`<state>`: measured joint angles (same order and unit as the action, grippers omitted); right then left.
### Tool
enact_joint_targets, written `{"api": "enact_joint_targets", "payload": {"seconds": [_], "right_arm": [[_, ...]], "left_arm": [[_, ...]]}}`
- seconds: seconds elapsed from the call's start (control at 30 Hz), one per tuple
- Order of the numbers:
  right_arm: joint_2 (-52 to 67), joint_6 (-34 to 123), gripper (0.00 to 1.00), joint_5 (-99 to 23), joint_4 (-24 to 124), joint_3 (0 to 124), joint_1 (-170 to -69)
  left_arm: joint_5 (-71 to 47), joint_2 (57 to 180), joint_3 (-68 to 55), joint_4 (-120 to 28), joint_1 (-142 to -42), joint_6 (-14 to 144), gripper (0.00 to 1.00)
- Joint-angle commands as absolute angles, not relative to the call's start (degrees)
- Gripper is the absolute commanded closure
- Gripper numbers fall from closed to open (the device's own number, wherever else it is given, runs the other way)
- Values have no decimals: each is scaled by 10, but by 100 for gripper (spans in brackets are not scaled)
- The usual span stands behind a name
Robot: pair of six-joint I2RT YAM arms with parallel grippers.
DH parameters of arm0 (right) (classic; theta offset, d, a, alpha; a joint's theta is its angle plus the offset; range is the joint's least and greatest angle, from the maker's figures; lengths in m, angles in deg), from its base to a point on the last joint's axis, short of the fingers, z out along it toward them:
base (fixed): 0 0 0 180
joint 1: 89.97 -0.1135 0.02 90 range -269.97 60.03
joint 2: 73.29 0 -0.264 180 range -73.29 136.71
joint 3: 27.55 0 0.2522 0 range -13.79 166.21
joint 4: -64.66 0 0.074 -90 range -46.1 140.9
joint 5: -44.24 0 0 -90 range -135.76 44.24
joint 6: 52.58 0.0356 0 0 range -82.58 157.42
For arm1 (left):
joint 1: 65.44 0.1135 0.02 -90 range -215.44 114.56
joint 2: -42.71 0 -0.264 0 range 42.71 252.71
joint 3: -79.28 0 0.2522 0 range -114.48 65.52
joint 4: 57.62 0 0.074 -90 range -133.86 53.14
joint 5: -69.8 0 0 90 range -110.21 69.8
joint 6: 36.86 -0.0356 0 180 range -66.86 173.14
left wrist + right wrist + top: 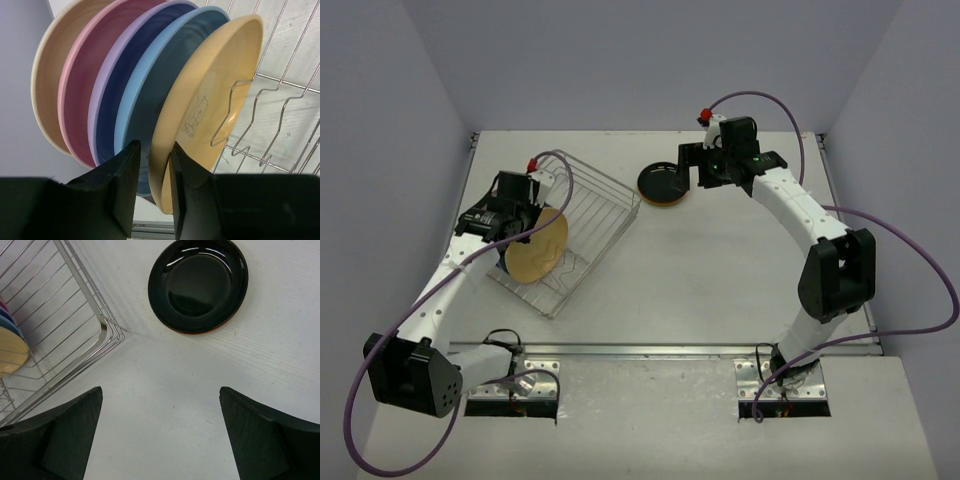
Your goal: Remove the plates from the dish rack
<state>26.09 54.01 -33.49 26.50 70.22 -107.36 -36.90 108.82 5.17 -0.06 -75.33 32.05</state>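
Note:
The silver wire dish rack (598, 200) sits at the left. Five plates stand on edge in it: cream (50, 75), pink (82, 85), lavender (106, 85), blue (145, 85) and tan (210, 90). My left gripper (155, 150) straddles the tan plate's (535, 245) upper rim. Its right finger touches the plate, and a thin gap shows at its left finger. A black plate (198, 285) lies flat on an orange plate (200, 333) on the table beside the rack (75, 280). My right gripper (160, 395) hangs wide open and empty just to the right of that stack (662, 183). No lime green plate shows.
The rack's right side (280, 90) holds only bare wires. Grey walls close the table on the left, back and right. White tabletop (720, 270) lies between the rack and the right arm.

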Motion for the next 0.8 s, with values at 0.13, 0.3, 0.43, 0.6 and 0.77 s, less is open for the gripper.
{"api": "enact_joint_targets", "payload": {"seconds": [0.13, 0.3, 0.43, 0.6, 0.77], "right_arm": [[252, 544, 1, -329, 293, 694, -1072], [247, 546, 1, -325, 294, 693, -1072], [244, 547, 1, -321, 294, 692, -1073], [244, 551, 1, -318, 294, 695, -1072], [242, 556, 1, -314, 294, 698, -1072]], "left_arm": [[-428, 1072, 58, -55, -793, 292, 89], [-471, 1067, 38, -44, -823, 300, 95], [-502, 1070, -6, -20, -839, 314, 100], [-544, 1067, -51, 0, -857, 310, 100], [-573, 1062, -76, 3, -864, 284, 100]]}}
